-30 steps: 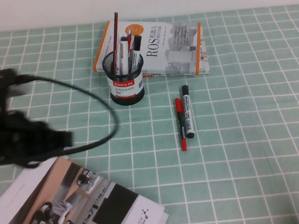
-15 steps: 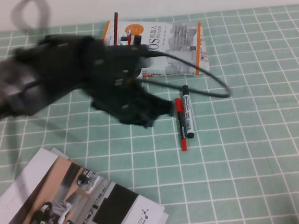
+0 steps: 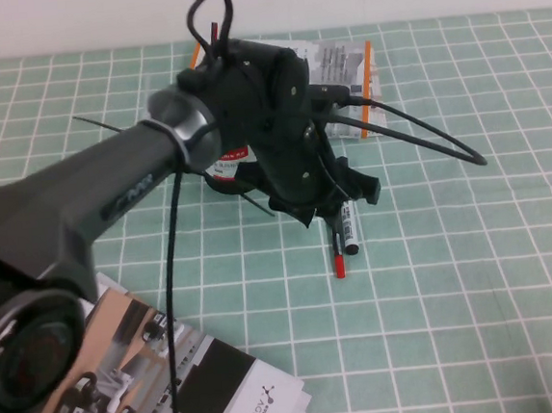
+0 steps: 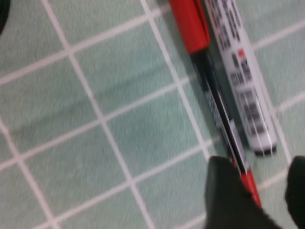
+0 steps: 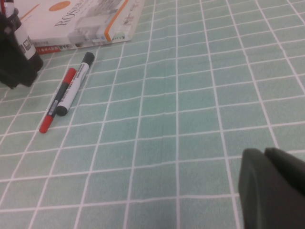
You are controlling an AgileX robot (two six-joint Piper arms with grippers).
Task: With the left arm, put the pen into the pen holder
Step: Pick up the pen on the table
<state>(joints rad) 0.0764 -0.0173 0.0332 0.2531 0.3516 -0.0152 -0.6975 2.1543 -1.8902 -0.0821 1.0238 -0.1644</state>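
Observation:
The slim red pen [image 3: 338,252] lies flat on the green checked cloth, close beside a white-barrelled marker [image 3: 349,227]. My left gripper [image 3: 337,204] hangs low over the pens' far ends and covers them in the high view. In the left wrist view the left gripper [image 4: 264,195] is open. The pen [image 4: 212,98] runs toward the gap, its red end beside one finger [image 4: 228,200]. The marker [image 4: 243,81] lies alongside. The left arm hides most of the black mesh pen holder [image 3: 233,158]. My right gripper [image 5: 263,151] is shut above bare cloth, far from the pen [image 5: 57,102].
A book [image 3: 341,65] lies flat behind the pen holder. An open magazine [image 3: 175,380] covers the near left of the table. A black cable [image 3: 425,135] loops from the left arm out over the cloth to the right.
The left arm has swung in from the left edge, across the pen holder, down over the two pens. Its jaws have opened. The pens have not moved.

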